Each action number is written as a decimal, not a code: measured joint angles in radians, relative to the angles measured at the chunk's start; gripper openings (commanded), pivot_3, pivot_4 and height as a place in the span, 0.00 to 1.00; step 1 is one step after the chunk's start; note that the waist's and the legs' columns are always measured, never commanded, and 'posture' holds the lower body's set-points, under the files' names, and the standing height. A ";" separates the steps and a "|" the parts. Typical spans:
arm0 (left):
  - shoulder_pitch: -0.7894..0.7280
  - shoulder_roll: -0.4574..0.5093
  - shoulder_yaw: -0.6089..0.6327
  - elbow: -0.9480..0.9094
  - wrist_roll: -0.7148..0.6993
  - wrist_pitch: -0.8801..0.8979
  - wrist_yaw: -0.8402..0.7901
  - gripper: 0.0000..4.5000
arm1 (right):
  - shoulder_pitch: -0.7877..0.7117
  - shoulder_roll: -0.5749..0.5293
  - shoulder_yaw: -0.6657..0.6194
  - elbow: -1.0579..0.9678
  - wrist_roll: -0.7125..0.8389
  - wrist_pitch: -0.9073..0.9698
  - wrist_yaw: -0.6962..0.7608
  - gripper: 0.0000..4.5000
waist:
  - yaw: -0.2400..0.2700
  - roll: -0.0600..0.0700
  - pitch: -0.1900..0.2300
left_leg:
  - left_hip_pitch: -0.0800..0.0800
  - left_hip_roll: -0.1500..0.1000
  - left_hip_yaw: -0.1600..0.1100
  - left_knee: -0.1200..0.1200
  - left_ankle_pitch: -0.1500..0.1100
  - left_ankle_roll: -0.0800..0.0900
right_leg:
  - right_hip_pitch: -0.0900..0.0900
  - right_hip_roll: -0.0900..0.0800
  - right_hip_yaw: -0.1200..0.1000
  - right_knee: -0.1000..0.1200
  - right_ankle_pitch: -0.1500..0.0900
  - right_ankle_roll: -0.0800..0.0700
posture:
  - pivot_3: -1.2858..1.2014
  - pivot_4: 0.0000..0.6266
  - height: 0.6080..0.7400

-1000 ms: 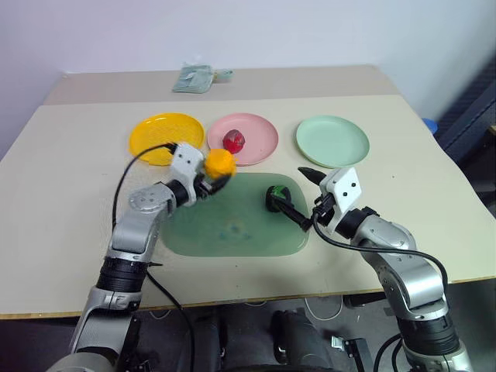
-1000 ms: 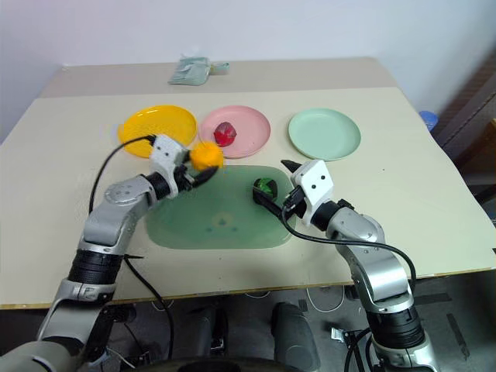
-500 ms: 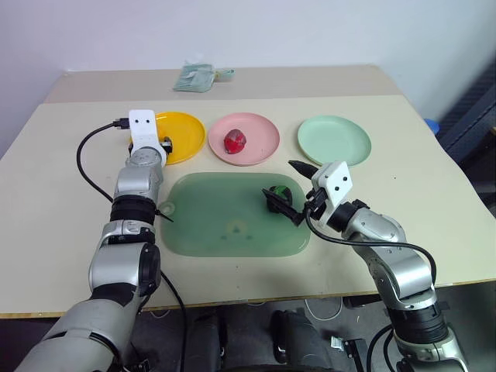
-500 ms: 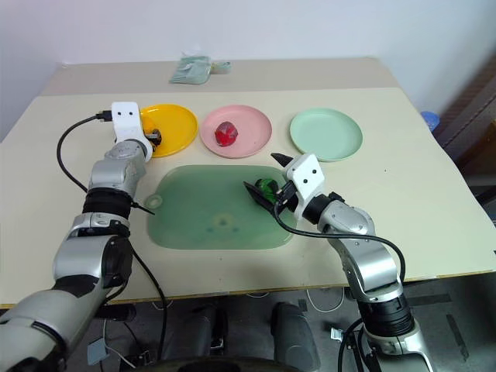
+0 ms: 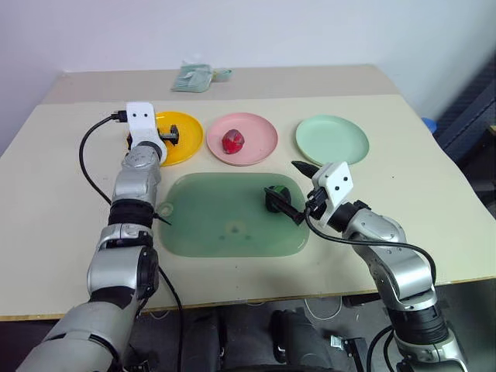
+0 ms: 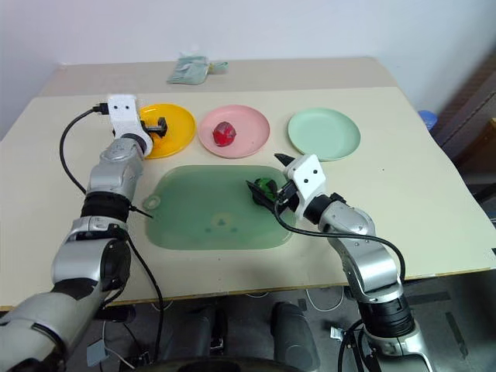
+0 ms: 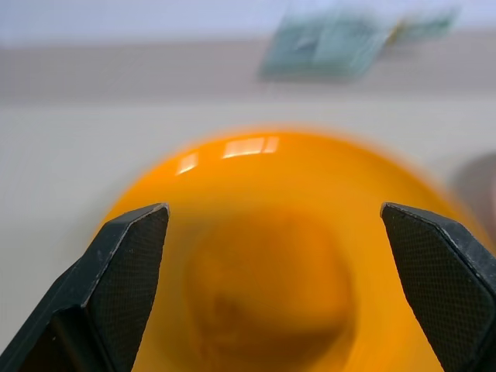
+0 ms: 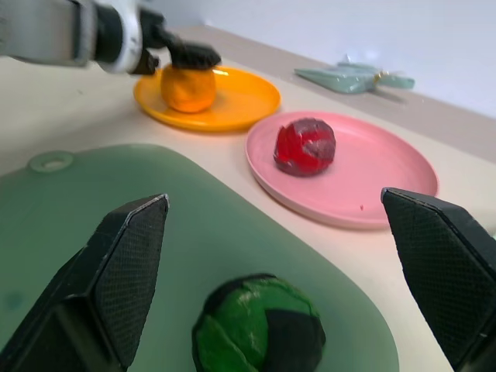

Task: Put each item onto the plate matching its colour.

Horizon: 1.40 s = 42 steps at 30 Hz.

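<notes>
Orange lump [image 8: 187, 87] sits on the yellow plate [image 8: 240, 97], roundish, no clear long axis. Left gripper [image 8: 172, 54] level above it, fingers spread wide either side, not pinching. Red lump [image 8: 305, 146] on the pink plate [image 8: 380, 182], beside the yellow one. Green-and-black lump [image 8: 260, 335] on the green mat [image 8: 155, 209], between the right gripper's [image 5: 296, 192] spread fingers, apart from both. Mint plate [image 5: 332, 140] bare.
</notes>
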 measured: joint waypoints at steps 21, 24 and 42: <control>0.664 0.264 -0.357 -0.874 -0.212 0.116 -0.795 0.99 | -0.023 0.001 0.017 0.079 -0.013 0.168 0.000 1.00 | 0.000 0.002 0.000 | 0.001 0.001 -0.002 0.000 0.000 0.001 | -0.001 0.000 0.002 0.001 -0.002 -0.006 | 0.52 0.24 1.00; 0.664 0.264 -0.357 -0.874 -0.208 0.115 -0.796 0.99 | -0.023 0.004 0.019 0.088 -0.012 0.187 0.001 1.00 | 0.001 0.002 0.000 | 0.001 0.001 -0.001 0.000 0.000 0.001 | -0.001 0.000 0.002 0.001 -0.002 -0.006 | 0.52 0.24 1.00; 0.698 0.238 -0.355 -0.849 -0.171 0.059 -0.761 1.00 | -0.127 0.044 -0.033 0.152 -0.018 0.166 -0.073 0.48 | 0.000 0.002 0.000 | 0.001 0.001 -0.001 0.000 0.000 0.001 | -0.001 0.000 0.002 0.001 -0.002 -0.005 | 0.52 0.24 1.00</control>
